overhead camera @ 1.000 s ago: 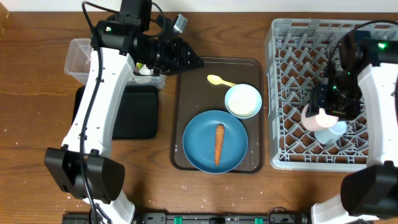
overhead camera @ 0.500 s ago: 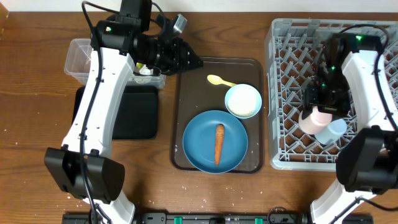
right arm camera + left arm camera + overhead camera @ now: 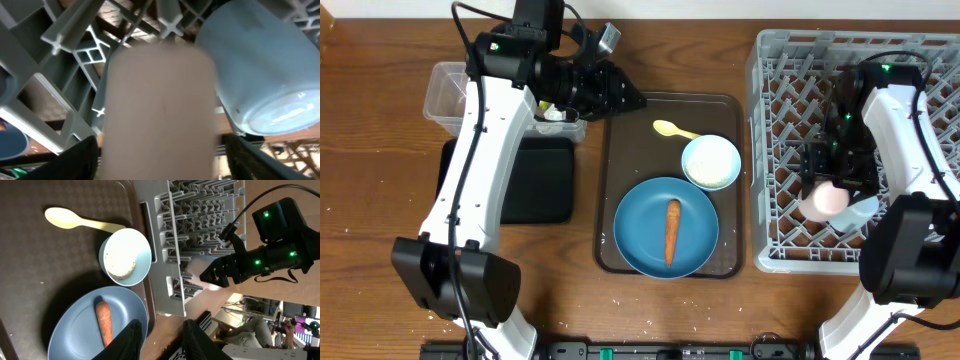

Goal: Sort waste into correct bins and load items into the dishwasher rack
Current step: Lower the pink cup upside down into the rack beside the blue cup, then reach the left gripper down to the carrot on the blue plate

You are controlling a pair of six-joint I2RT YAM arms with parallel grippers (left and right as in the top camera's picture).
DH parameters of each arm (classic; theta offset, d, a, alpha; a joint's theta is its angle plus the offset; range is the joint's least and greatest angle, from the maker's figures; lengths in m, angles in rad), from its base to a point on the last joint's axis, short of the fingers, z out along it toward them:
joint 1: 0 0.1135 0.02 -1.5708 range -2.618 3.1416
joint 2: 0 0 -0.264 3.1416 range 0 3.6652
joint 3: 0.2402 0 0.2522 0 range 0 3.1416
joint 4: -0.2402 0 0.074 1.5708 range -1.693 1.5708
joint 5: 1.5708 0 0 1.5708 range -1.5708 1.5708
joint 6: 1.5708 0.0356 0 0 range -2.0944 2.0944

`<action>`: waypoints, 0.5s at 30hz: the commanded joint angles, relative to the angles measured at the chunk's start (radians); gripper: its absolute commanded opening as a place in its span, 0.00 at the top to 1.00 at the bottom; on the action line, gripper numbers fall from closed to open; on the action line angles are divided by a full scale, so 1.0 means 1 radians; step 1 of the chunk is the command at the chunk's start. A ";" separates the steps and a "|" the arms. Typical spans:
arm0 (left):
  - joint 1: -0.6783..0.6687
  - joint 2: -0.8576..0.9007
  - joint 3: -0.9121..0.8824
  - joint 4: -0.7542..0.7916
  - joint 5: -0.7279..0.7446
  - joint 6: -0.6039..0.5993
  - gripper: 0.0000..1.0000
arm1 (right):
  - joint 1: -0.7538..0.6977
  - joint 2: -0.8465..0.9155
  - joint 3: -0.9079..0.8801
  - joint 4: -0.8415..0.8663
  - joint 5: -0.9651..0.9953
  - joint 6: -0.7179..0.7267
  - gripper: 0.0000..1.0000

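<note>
**Rack** [image 3: 780,150], right side of desk: holds blue cup [image 3: 863,210] and pink cup [image 3: 828,199], side by side near its front edge.
**Right gripper** [image 3: 160,165]: over the pink cup, jaws apart on either side of it, apparently not clamped.
**Left gripper** [image 3: 162,330]: above the brown tray's [image 3: 620,150] back corner, jaws partly apart, empty.
**Outstanding, on brown tray:** blue plate [image 3: 645,245] carrying carrot [image 3: 672,232]; white bowl [image 3: 710,162] containing rice [image 3: 121,262]; yellow spoon [image 3: 672,128].
**Bins:** clear tub [image 3: 445,90] and black tray [image 3: 545,180], far left; contents mostly hidden by the arm.
**Status, by estimate:** about midway; two cups racked, and the carrot, rice, plate, bowl and spoon are left.
</note>
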 commanded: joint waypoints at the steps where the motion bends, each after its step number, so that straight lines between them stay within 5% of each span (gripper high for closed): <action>1: 0.004 -0.004 0.003 -0.006 -0.003 0.025 0.70 | -0.004 0.002 0.000 0.004 0.007 0.008 0.15; 9: 0.004 -0.004 0.003 -0.006 -0.003 0.025 0.70 | -0.014 0.002 0.115 -0.001 -0.010 0.007 0.12; 15: 0.004 -0.005 0.003 -0.006 -0.002 0.025 0.70 | 0.002 0.002 0.365 -0.083 -0.034 -0.003 0.14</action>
